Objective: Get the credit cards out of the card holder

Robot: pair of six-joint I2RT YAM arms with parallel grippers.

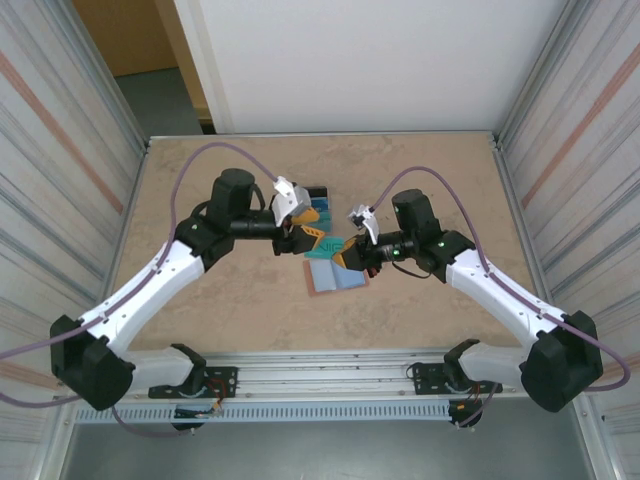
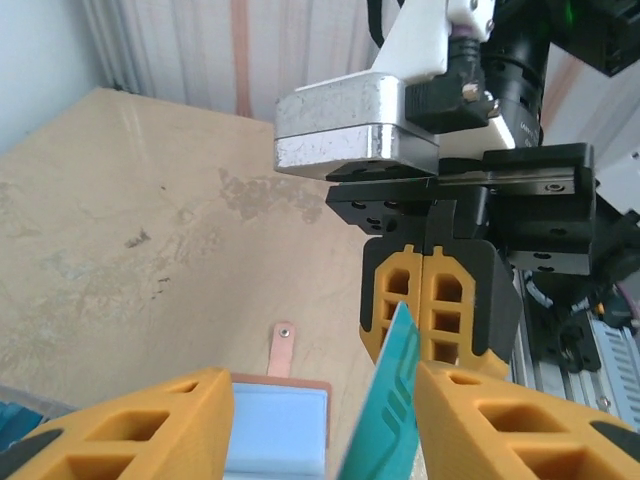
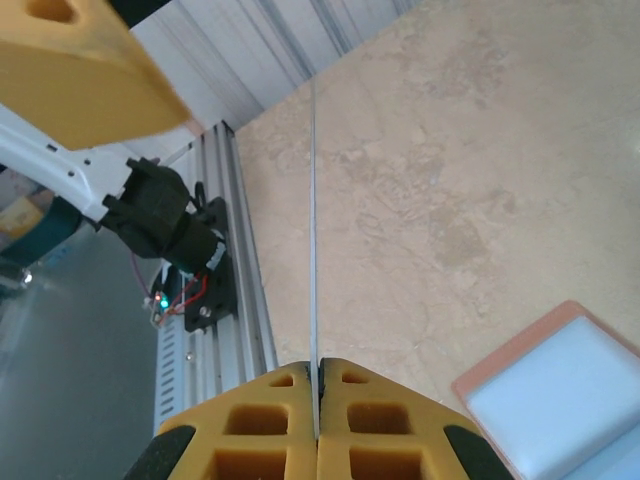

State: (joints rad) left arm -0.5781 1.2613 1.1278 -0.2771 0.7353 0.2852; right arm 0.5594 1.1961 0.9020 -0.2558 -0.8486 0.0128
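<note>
Nearest the table's near edge, the small reddish-brown leather card holder [image 1: 335, 276] lies open and flat at about the middle of the beige stone-patterned table [image 1: 440, 170]; its pale blue pockets face up and its strap tab points toward the right arm. Just above and beyond it the two grippers meet nose to nose. The right gripper [image 1: 347, 254] has its orange fingers pressed together on one end of a thin teal plastic credit card [image 2: 393, 405]. The card is held roughly flat, clear of the card holder; its long axis runs from the right gripper straight into the gap of the left gripper [image 1: 305, 243]. That gripper's fingers are spread either side of the card, faces toward pads; the card sits closer to one finger, and whether it touches cannot be told. A handover looks likely; nothing stands between. Beyond the left gripper, toward the far edge, lies a flat dark-and-blue piece [image 1: 320, 193], probably another card.
</note>
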